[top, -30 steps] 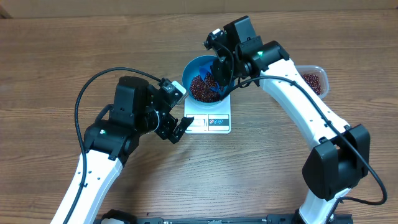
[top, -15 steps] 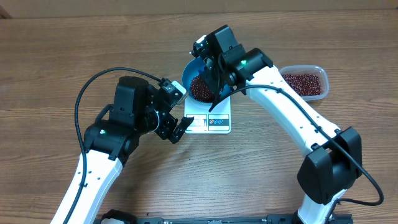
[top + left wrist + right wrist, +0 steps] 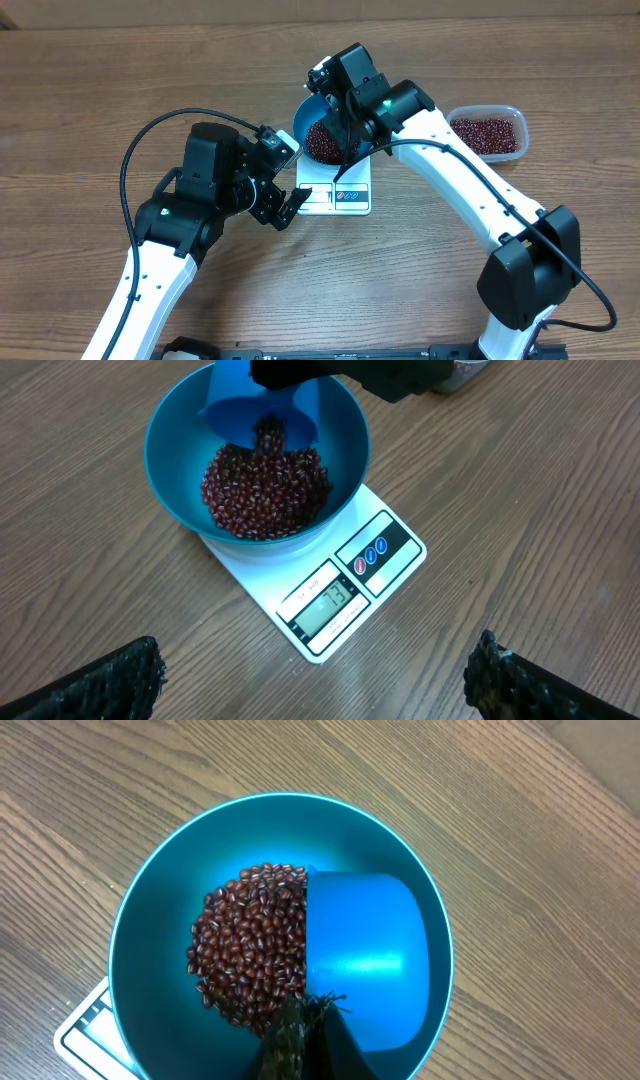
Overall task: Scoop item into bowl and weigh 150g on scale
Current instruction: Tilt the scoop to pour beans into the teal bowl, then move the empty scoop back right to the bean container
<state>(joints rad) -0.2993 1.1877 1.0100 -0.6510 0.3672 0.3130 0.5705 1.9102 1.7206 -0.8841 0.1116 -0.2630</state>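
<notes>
Beans (image 3: 250, 945) lie in bowl (image 3: 150, 910); right end effector (image 3: 305, 1025) grips scoop (image 3: 365, 960), left end effector (image 3: 315, 685) gapes empty.

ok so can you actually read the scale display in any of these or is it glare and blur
left wrist: the scale is evenly lit with no glare, and its display is in focus, but the digits are small and slanted, so hard to read for sure; overhead: the display is only a tiny pale patch; right wrist: just a corner of the scale shows under the blue bowl, display out of frame
</notes>
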